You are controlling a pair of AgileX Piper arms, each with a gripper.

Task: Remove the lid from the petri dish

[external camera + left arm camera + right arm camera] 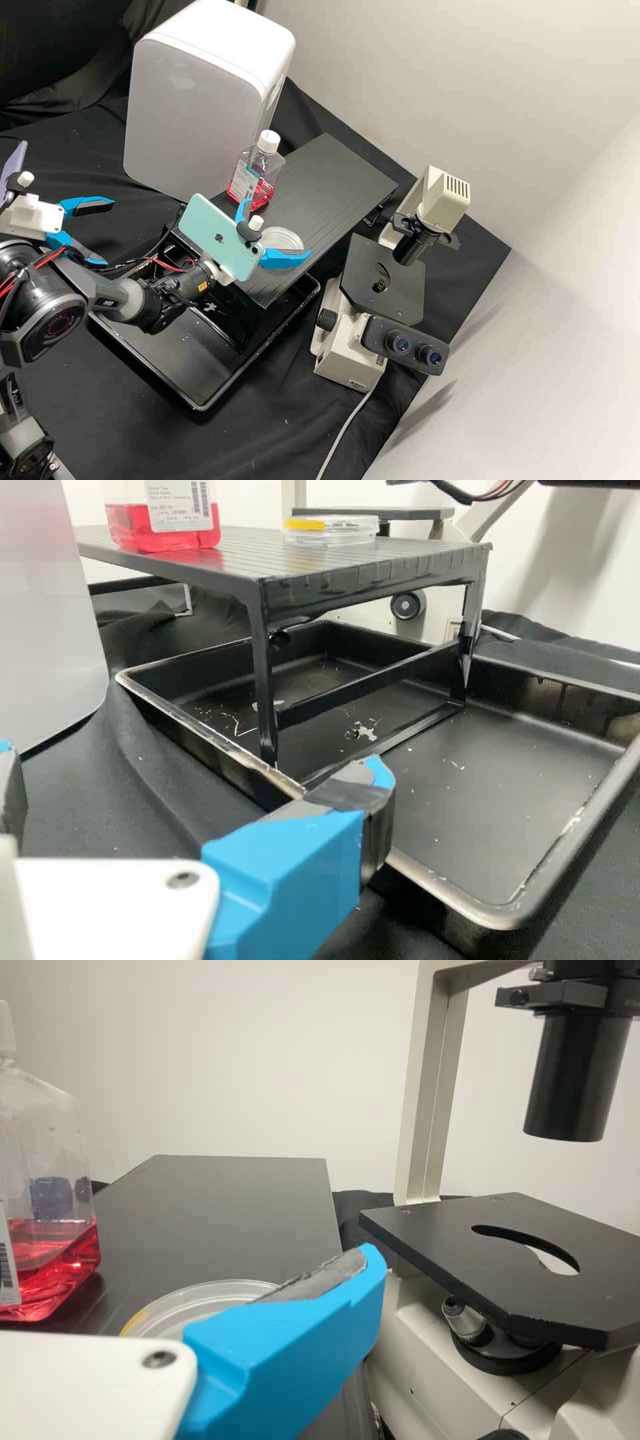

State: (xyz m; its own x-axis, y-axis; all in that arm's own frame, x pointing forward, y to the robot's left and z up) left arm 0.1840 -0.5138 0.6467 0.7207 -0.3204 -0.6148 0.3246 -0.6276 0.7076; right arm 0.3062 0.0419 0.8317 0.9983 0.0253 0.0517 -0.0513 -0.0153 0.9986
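Observation:
The clear petri dish [281, 237] sits with its lid on at the near end of the black rack [333, 187]. My right gripper [279, 227] is open and straddles the dish, one blue finger on each side, neither clearly touching it. In the right wrist view the dish [195, 1305] lies just beyond my blue finger [300, 1345]. My left gripper [109, 231] is open and holds nothing, out over the black cloth well left of the rack. The left wrist view looks across the tray at the dish [330, 528], which shows a yellow patch.
A flask of red liquid [253, 175] stands on the rack behind the dish, near a white box-shaped device [200, 93]. The rack stands in a black tray [200, 393]. A microscope [393, 280] stands right of the rack, its stage [500, 1260] close to the dish.

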